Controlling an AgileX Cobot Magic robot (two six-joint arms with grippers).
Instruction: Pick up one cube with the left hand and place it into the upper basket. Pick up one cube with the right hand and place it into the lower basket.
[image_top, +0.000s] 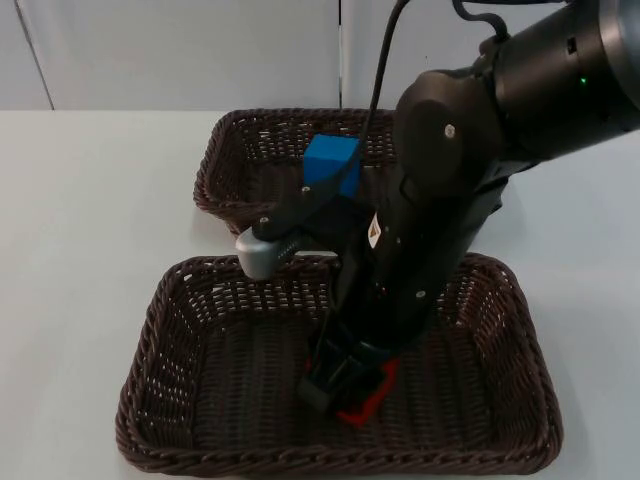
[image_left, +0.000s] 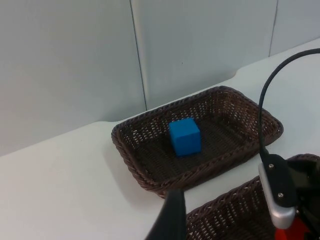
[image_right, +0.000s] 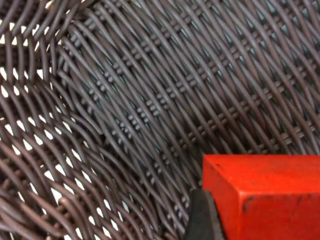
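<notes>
The white worktop (image_top: 90, 200) carries two dark wicker baskets, one behind the other. The lower basket (image_top: 180, 400) sits nearest the camera, and the upper basket (image_top: 225, 170) lies just behind it, near the grey wall (image_left: 75, 60); their facing rims run close together with a strip of worktop between.

The right arm (image_top: 450, 200) reaches down from the upper right, right across both baskets and into the lower one. Its right end effector (image_top: 345, 385) is low over the woven floor, toward the front middle of that basket, clenched on the red cube (image_top: 365, 400). In the right wrist view one black fingertip (image_right: 202, 220) presses flat against the side of the red cube (image_right: 265, 195), with wicker weave close behind it. Whether the cube touches the basket floor, I cannot tell.

The blue cube (image_top: 332, 165) rests inside the upper basket, seen plainly in the left wrist view (image_left: 185, 136) near the middle of the floor.

The left end effector (image_left: 170, 220) hangs above the worktop beside the baskets, waiting; whether it is released or clenched, I cannot tell.
</notes>
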